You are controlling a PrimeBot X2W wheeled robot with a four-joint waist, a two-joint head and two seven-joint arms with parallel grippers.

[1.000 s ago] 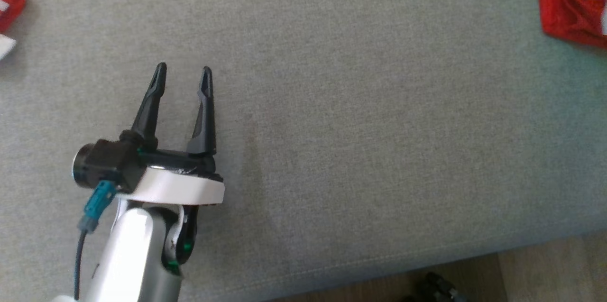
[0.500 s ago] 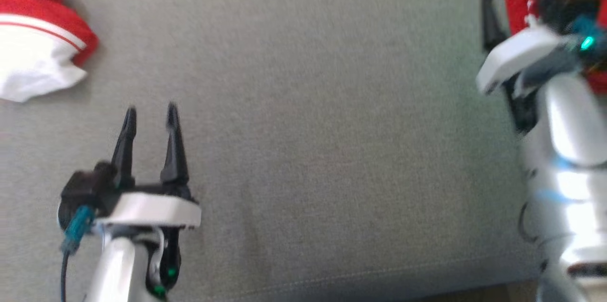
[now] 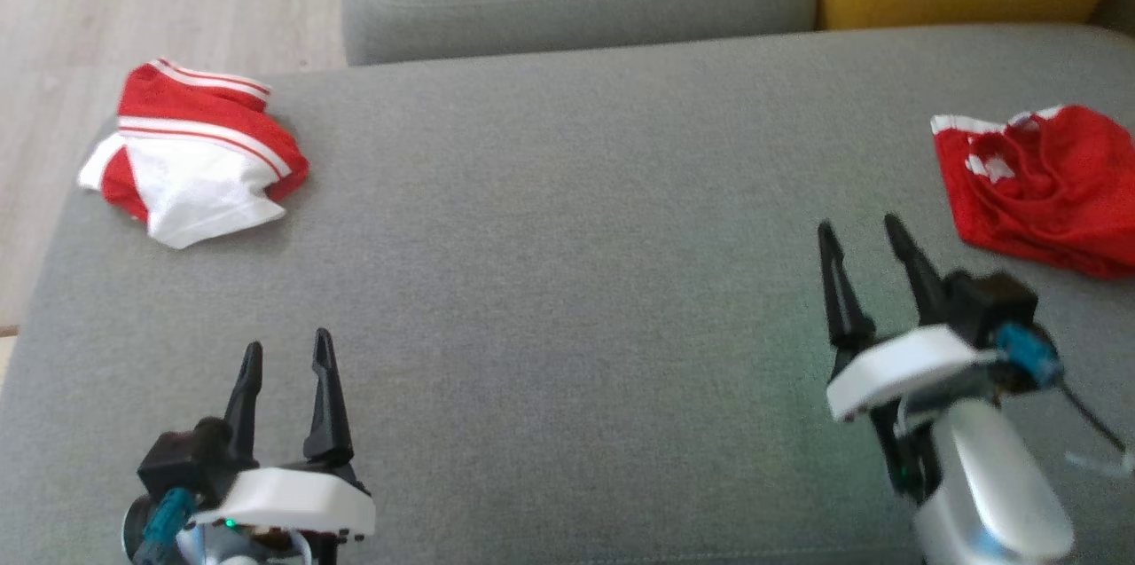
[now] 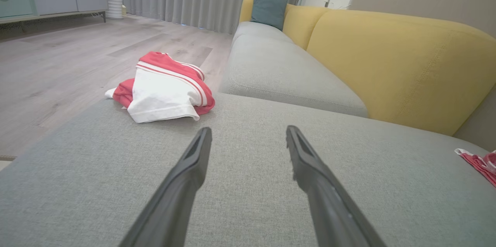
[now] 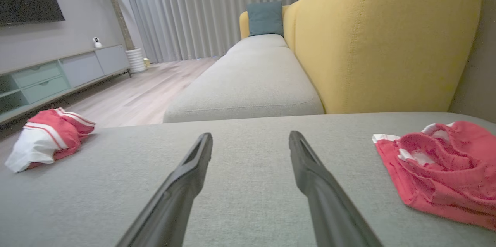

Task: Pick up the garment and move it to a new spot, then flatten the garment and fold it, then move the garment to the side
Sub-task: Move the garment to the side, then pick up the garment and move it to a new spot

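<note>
Ahead-right of your right gripper (image 3: 858,224) — jaws spread, empty — lies the red garment (image 3: 1037,188), well apart from your left gripper (image 3: 288,341).

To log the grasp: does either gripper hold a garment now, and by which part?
Nothing is held; left gripper and right gripper stand open, empty.
</note>
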